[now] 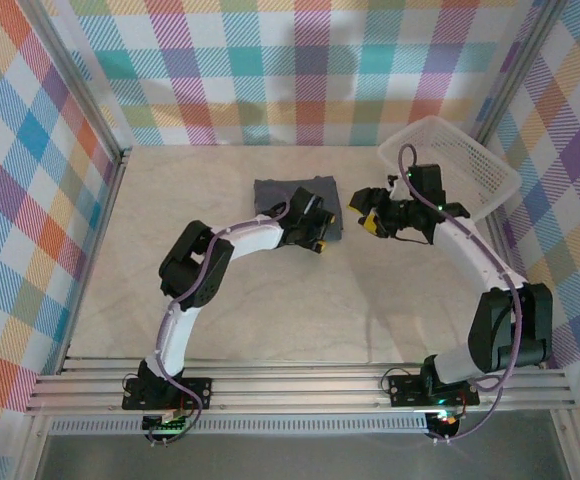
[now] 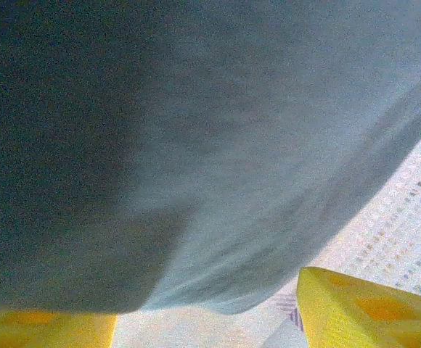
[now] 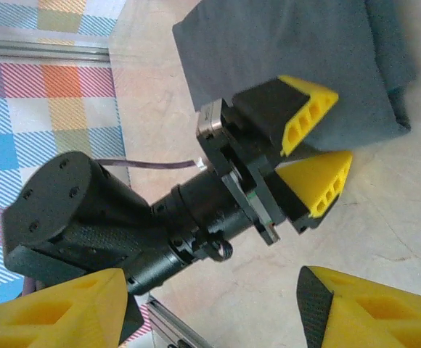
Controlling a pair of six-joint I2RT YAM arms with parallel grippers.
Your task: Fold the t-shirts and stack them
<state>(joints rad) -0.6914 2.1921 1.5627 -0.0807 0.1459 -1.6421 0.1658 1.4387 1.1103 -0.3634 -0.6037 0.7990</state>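
The right pincer (image 3: 210, 322) hangs above the table (image 3: 414, 217). Its 2 yellow fingers (image 3: 51, 312) are spread wide, with nothing between them.

Just to its left is the left pincer (image 3: 334, 127), and its 2 yellow-tipped fingers are also apart. 1 lies over the near edge of the folded t-shirt (image 3: 290, 43). The other sits at that edge, partly over bare table. No cloth is clamped between them.

In the left wrist view the slate-grey cloth lies close in front of that pincer, and both fingers sit low and far apart below it.

In the top view the t-shirt is a flat, folded rectangle on the table. Most of it lies beyond the left pincer and to its left, and the pincer rests at the shirt's near right corner. The right pincer is to the right of the shirt, near it but not touching, and it faces the left pincer across a small gap.

Beyond the right pincer and to its right is a white lattice basket (image 1: 475, 165), against the far right corner of the table. I cannot tell whether it lies flat or leans.
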